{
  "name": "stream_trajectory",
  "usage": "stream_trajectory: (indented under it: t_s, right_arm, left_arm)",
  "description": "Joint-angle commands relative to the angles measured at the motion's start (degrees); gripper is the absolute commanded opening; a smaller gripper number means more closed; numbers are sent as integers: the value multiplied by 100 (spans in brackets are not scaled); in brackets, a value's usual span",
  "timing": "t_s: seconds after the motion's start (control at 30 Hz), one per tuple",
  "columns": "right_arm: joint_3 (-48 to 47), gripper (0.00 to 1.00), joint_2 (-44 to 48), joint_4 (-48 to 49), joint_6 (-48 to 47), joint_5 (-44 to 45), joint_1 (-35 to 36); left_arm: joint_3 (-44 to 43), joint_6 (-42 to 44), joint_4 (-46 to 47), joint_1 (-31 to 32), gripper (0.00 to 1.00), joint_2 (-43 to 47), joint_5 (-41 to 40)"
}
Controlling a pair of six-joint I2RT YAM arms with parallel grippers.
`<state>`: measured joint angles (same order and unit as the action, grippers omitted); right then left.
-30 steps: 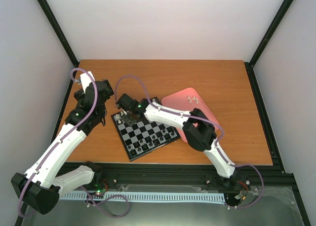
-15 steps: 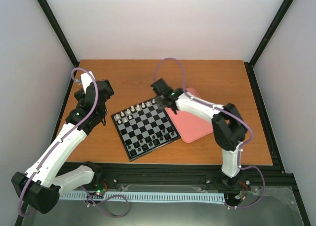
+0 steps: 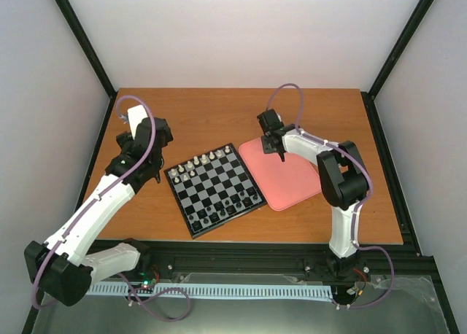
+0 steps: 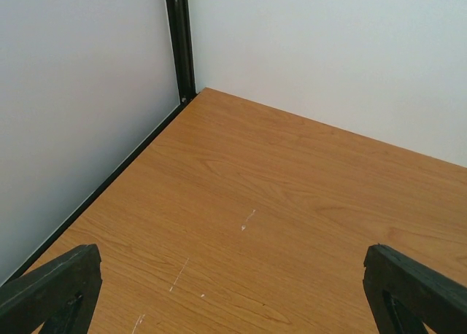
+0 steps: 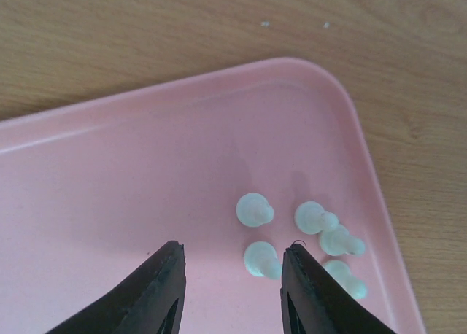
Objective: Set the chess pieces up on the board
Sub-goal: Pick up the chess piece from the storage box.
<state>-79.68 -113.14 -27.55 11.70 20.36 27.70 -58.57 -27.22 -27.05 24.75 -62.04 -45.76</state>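
The right arm (image 3: pixel 314 148) reaches to the far end of the pink tray (image 3: pixel 292 184). The right gripper (image 5: pixel 233 252) points down, its fingers partly open and holding nothing, just above five white pieces (image 5: pixel 254 208) lying there. More stand along the board's (image 3: pixel 219 189) far row. The left arm (image 3: pixel 102 203) bends left of the board, and the left gripper (image 4: pixel 233 297) is wide open over the table (image 4: pixel 292 195).
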Motion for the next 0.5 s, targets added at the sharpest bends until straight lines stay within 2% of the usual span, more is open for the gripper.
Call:
stream_trajectory:
  t_s: [0.0,0.33,0.47]
  right_arm:
    - [-188,37,-242,207,29,-240,-170]
    - [-354,36,-484,251,-60,-402,-343]
    - [-448,32,-621,224,-80,-444,-379]
  left_arm:
    - [-233,-81,-29,-39,100,-81,-91]
    - [-256,-64,3,-38,100,-193,-140]
    - [-252,-64,-2,-36,100,-214,-159]
